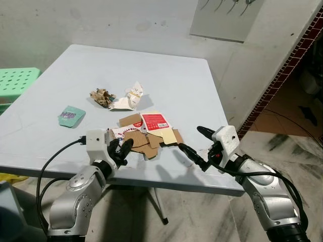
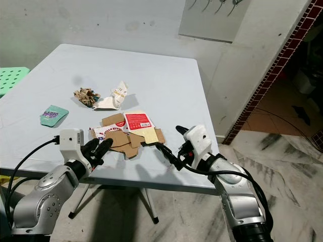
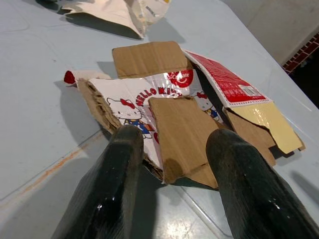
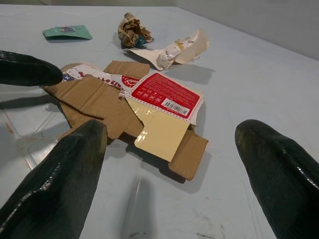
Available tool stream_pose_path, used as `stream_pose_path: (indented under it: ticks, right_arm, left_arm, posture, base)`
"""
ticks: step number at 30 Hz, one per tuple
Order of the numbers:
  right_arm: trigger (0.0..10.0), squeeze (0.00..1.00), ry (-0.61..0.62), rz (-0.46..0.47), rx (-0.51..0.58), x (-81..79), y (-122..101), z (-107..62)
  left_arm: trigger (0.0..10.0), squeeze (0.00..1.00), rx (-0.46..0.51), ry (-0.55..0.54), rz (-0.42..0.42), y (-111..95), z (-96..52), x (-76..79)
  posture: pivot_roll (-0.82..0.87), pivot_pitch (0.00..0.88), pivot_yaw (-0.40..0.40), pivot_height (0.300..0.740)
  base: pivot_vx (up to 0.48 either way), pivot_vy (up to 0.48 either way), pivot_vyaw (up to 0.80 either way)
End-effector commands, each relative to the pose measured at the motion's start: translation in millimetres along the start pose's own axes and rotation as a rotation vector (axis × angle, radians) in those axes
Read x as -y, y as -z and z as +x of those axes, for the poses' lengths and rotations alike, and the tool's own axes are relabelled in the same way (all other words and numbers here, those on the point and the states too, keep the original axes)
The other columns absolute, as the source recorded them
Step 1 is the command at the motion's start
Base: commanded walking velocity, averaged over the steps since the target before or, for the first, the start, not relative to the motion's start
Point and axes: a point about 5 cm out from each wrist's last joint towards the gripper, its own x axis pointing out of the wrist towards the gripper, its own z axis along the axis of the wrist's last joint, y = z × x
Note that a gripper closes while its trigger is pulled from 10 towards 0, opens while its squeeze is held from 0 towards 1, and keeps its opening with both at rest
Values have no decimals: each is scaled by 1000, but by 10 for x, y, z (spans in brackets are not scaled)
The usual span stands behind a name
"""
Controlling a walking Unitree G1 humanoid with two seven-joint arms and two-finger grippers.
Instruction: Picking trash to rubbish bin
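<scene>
Bench (image 1: pixel 166 80): pale blue, by a grey wall.
Box (image 1: pixel 146 132): flat, at 12 o'clock from left tool (image 1: pixel 122 149).
Tools: left and right tool (image 1: pixel 191 141) both open, empty.

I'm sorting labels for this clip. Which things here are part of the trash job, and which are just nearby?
Job:
flattened cardboard box, both grippers at its edges, jaws open: left gripper, right gripper
crumpled brown paper
torn white wrapper
green sachet

Nearby:
table
green stool
</scene>
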Motion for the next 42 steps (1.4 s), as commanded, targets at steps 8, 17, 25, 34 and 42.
stream_pose_path:
  ticks: [8, 17, 25, 34, 42]
  right_arm:
    - [10000, 0, 6, 6, 29, 30, -59, -36]
    - [10000, 0, -5, 10, 26, 21, -52, -24]
    - [10000, 0, -6, 5, 20, 47, -51, -40]
    - [10000, 0, -5, -1, 19, 59, -56, -32]
    - [10000, 0, -4, -10, 12, 80, -58, -55]
  left_arm:
    - [10000, 0, 107, 53, 83, -336, -39, 133]
    - [10000, 0, 98, 67, 116, -341, -94, 175]
    - [10000, 0, 54, -118, 80, -220, -110, -17]
    - [10000, 0, 43, -161, 52, -169, -90, -47]
    - [10000, 0, 16, -187, -24, -39, -60, -45]
  posture:
    - [8, 65, -96, 740]
    - [17, 65, -101, 740]
    - [17, 64, -107, 740]
    - [16, 60, -106, 740]
    - [8, 57, -111, 740]
  base:
    - [0, 0, 0]
    - [0, 0, 0]
    - [0, 0, 0]
    - [0, 0, 0]
    - [0, 0, 0]
